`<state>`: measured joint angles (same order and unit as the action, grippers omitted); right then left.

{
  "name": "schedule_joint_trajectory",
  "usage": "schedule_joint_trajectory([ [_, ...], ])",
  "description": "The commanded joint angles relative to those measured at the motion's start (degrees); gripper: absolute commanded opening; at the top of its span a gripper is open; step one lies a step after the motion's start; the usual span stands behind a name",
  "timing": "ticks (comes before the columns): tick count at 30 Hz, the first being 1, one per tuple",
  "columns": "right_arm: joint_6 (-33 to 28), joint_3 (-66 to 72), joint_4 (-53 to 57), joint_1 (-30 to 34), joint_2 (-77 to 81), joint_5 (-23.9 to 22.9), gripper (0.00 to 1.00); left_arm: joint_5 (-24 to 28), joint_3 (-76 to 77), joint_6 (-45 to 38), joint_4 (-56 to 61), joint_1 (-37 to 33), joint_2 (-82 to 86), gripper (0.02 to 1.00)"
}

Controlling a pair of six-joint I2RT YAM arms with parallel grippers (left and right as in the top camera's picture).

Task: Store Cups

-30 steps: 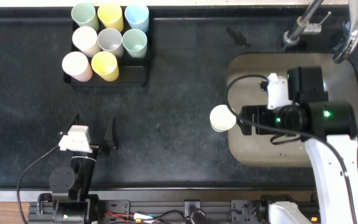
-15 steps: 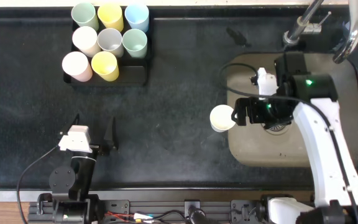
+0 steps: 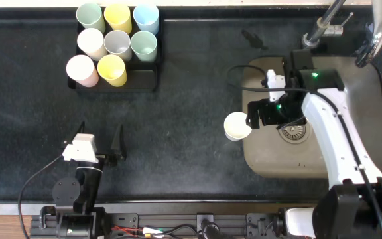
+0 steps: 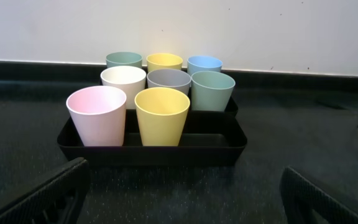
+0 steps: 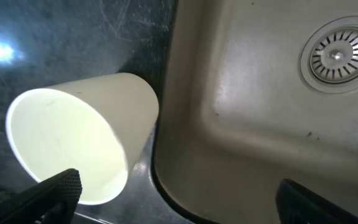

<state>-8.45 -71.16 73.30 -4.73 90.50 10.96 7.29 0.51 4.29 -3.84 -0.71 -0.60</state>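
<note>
Right wrist view: cream cup [image 5: 86, 134] beside sink [image 5: 247, 143], by one tip of wide-open, empty right jaws.

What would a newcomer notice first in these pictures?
Eight pastel cups stand packed in a black tray at the far left of the counter. Then a lone cream cup stands on the counter by the left rim of the sink, with the right end effector open close to it.

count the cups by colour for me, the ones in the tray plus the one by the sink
green cups: 2
yellow cups: 2
cream cups: 2
blue cup: 1
grey cup: 1
pink cup: 1
total: 9
</note>
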Motion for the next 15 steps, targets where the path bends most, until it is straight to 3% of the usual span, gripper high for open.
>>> schedule_joint_trajectory([
  [1, -1.4, -1.9, -0.1, -1.5, 1.6, -2.1, 0.996, 0.2, -0.1, 0.2, -0.2, 0.4, 0.5, 0.998],
  [15, -1.4, -2.1, -2.2, -5.2, 6.6, -7.6, 0.985, 0.2, -0.1, 0.2, -0.2, 0.4, 0.5, 1.0],
])
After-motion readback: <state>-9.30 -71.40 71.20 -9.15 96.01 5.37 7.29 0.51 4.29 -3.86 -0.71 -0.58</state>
